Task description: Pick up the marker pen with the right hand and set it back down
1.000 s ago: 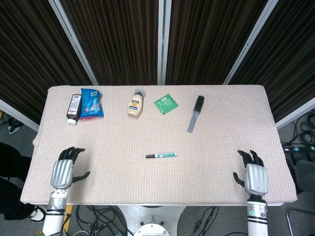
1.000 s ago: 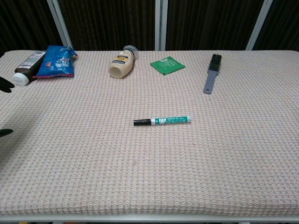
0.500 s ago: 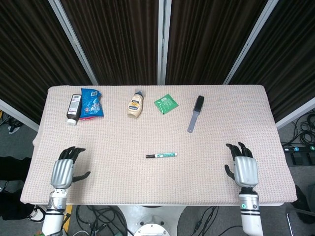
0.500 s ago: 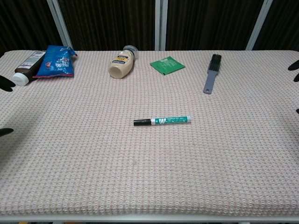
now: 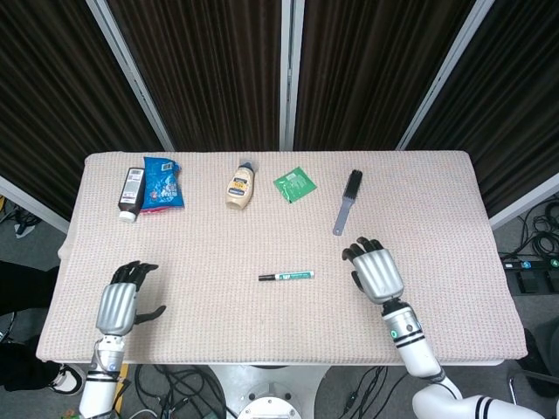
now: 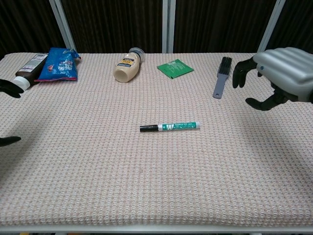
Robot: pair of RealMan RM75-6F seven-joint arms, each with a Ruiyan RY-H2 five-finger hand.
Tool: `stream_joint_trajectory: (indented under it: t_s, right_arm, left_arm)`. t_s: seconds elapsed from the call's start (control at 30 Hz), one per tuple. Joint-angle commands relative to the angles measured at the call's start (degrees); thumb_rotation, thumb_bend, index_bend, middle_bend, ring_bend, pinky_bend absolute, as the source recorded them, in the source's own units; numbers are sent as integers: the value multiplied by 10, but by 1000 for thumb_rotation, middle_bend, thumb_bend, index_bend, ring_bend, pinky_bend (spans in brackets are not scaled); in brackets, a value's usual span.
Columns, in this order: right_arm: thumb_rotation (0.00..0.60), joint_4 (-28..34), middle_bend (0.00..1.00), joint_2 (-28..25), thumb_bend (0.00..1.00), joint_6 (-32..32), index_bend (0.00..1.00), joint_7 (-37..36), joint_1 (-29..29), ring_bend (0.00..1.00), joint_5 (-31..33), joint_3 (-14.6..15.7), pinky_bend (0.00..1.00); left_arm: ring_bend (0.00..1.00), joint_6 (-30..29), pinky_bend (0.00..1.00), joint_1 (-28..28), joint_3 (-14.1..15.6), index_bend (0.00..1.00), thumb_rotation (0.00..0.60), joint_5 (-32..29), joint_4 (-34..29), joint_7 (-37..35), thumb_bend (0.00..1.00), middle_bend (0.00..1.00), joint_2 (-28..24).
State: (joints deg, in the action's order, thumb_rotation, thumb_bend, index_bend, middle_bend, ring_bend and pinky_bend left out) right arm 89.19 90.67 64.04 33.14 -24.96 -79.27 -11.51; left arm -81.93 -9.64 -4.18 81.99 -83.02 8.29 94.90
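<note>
The marker pen (image 5: 286, 276) (image 6: 169, 127), green and white with a black cap pointing left, lies flat on the middle of the table. My right hand (image 5: 376, 269) (image 6: 276, 73) hovers to the right of the pen, a short way off, fingers spread and empty. Near the table's front left corner is my left hand (image 5: 118, 301), open and holding nothing; in the chest view only its dark fingertips (image 6: 9, 88) show at the left edge.
Along the far edge lie a dark tube (image 5: 131, 192), a blue snack bag (image 5: 162, 182), a mayonnaise bottle (image 5: 240, 185), a green packet (image 5: 294, 184) and a black brush (image 5: 348, 200). The cloth-covered table (image 5: 218, 323) spreads around the pen.
My right hand has moved from the front right corner leftward and inward toward the pen, coming into the chest view. The pen and left hand have stayed put.
</note>
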Motion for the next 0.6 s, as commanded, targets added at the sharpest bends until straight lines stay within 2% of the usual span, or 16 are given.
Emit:
stream_joint_trajectory:
  t_s: [0.03, 0.23, 0.6]
  right_arm:
    - [600, -30, 417, 26, 245, -45, 438, 32, -29, 244, 36, 7, 338]
    - [600, -67, 413, 73, 243, -55, 440, 55, -53, 244, 58, 13, 339]
    - [600, -91, 422, 128, 253, -46, 439, 92, -77, 243, 106, 6, 334]
  left_arm:
    - [142, 4, 165, -2, 0, 238, 600, -1, -2, -1, 67, 245, 0]
    - [142, 16, 166, -3, 0, 238, 600, -7, -17, -31, 67, 245, -9]
    - [142, 25, 166, -5, 4, 237, 600, -6, -16, -62, 67, 244, -18]
